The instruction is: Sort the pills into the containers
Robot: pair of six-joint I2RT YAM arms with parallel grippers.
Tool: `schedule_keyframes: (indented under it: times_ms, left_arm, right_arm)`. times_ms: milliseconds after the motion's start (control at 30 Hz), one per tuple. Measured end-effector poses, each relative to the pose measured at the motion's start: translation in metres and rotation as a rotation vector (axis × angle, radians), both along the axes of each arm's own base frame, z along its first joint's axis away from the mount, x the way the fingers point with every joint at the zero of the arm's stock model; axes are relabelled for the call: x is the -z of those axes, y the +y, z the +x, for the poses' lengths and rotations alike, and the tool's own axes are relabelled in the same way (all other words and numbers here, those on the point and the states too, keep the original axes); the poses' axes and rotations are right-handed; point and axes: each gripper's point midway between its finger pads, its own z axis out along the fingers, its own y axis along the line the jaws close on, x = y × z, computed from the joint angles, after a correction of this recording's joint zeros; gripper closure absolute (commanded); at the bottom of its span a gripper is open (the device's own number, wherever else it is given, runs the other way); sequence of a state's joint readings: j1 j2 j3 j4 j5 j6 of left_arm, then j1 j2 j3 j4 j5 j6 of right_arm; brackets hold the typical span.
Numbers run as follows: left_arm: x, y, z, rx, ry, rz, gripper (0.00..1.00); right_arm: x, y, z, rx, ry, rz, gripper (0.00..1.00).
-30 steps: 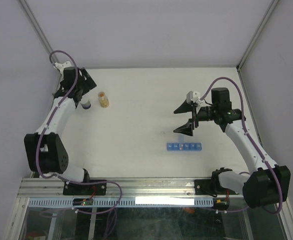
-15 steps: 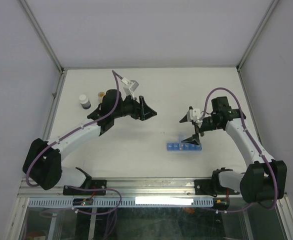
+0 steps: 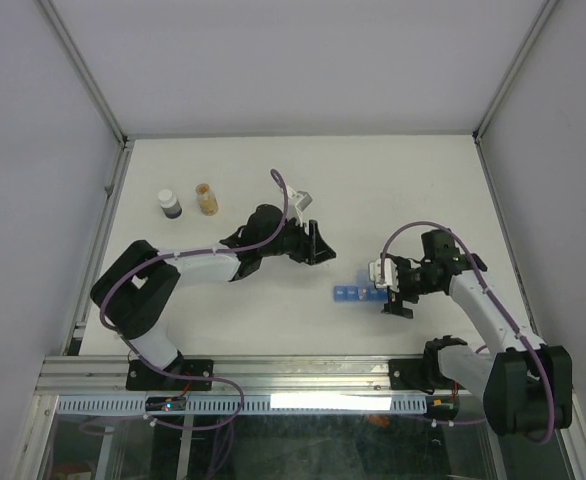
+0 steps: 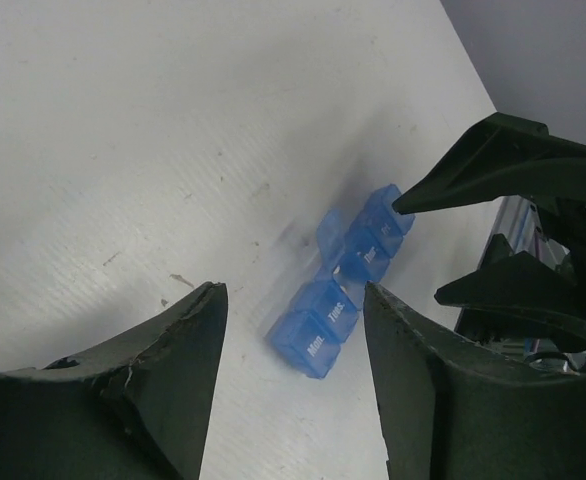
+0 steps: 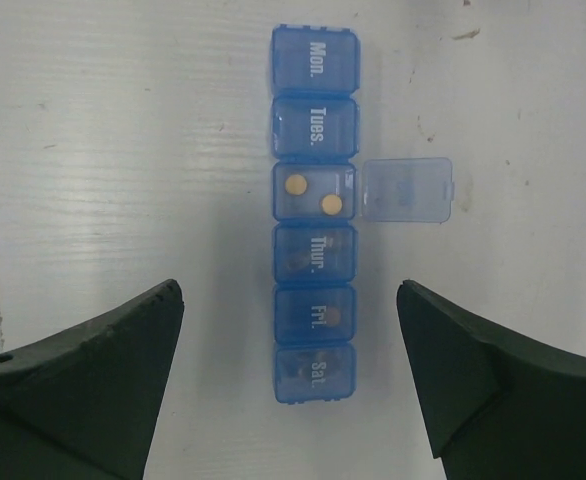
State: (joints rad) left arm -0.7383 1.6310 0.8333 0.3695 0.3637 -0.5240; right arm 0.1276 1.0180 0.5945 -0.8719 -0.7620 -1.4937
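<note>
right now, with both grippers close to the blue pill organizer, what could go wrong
1. The narrow translucent blue plastic pill-organizer strip has one compartment open, its lid flipped out sideways, with two round orange-tan pills inside. A bump from the open right gripper straddling it could shift the strip and spill them.
2. The open left gripper points at the same strip from the other side, so the two grippers might collide.

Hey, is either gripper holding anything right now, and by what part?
Nothing is held. The left gripper and right gripper are both open and empty. The blue pill organizer lies beneath the right gripper, with a gap on each side.
</note>
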Motion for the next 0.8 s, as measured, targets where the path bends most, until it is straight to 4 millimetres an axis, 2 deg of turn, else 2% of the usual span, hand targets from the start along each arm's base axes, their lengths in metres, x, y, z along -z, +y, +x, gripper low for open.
schedule_keyframes:
  times_ms: [100, 267, 600, 800]
  left_arm:
    - [0.023, -0.008, -0.002, 0.01, 0.026, 0.03, 0.47]
    - [0.054, -0.018, 0.002, 0.015, 0.059, 0.08, 0.51]
    - [0.071, -0.039, 0.017, 0.03, 0.056, 0.087, 0.57]
    - [0.082, -0.053, 0.017, 0.051, 0.065, 0.097, 0.59]
  right_arm:
    - [0.011, -0.003, 0.004, 0.01, 0.035, -0.024, 0.22]
    - [0.029, -0.01, 0.005, 0.04, 0.103, -0.063, 0.23]
    - [0.037, -0.014, 0.01, 0.059, 0.104, -0.082, 0.26]
    - [0.039, -0.015, 0.014, 0.069, 0.099, -0.089, 0.31]
